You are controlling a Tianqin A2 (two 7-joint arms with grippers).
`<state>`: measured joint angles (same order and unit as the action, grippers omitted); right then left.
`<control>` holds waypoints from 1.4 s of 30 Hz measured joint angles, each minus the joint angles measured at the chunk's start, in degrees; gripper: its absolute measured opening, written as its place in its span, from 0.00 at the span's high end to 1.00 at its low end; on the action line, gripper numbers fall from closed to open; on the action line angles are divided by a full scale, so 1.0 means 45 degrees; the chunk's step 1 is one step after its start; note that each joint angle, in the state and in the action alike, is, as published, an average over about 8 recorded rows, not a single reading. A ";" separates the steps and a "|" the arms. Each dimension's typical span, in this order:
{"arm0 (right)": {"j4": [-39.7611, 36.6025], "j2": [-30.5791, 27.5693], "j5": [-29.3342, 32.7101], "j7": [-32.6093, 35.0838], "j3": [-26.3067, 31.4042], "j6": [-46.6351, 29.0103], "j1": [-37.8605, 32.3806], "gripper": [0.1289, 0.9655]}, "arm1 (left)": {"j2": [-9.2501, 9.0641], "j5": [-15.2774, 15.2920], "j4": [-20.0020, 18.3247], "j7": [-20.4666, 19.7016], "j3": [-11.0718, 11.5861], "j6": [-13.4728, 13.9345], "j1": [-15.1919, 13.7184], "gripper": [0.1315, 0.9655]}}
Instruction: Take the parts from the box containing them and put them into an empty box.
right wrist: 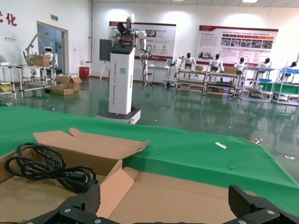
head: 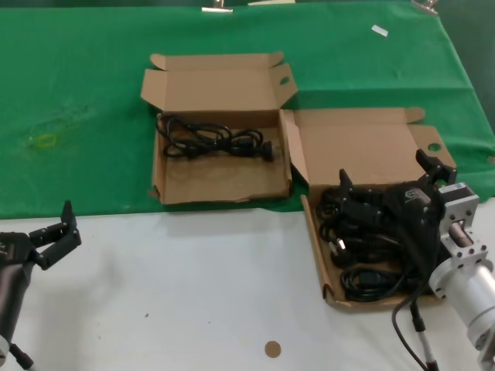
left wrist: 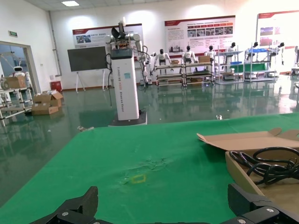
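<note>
Hovering: my right end effector [head: 384, 184] hangs with fingers spread wide over the cords [head: 363, 247] in the splayed box [head: 329, 290], gripping nothing.
Left end effector [head: 63, 232]: open, idle over the desk [head: 193, 286], well apart.
Upright box [head: 158, 182]: holds one cord bundle [head: 213, 141] by its back wall.
Cloth [head: 77, 100]: green, under both lids.

matt cardboard boxes [head: 220, 182], green cloth [head: 77, 93]

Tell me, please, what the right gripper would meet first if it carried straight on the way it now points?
Probably the tall brown cardboard lid of the splayed-wall mailer box. The open right gripper hovers over that box's black power cord bundles, pointing toward the lid; in the right wrist view the lid lies just ahead. Depth is unclear.
</note>
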<state>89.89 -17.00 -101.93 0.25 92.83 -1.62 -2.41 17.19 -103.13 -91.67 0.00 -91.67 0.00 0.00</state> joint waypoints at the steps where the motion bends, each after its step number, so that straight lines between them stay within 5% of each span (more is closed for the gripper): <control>1: 0.0000 0.0000 0.0000 0.0000 0.0000 0.0000 0.0000 0.00 | 0.0000 0.0000 0.0000 0.0000 0.0000 0.0000 0.0000 0.00; 42: 0.0000 0.0000 0.0000 0.0000 0.0000 0.0000 0.0000 0.00 | 0.0000 0.0000 0.0000 0.0000 0.0000 0.0000 0.0000 0.00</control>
<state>89.89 -17.00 -101.93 0.25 92.83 -1.62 -2.41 17.19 -103.13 -91.67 0.00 -91.67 0.00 0.00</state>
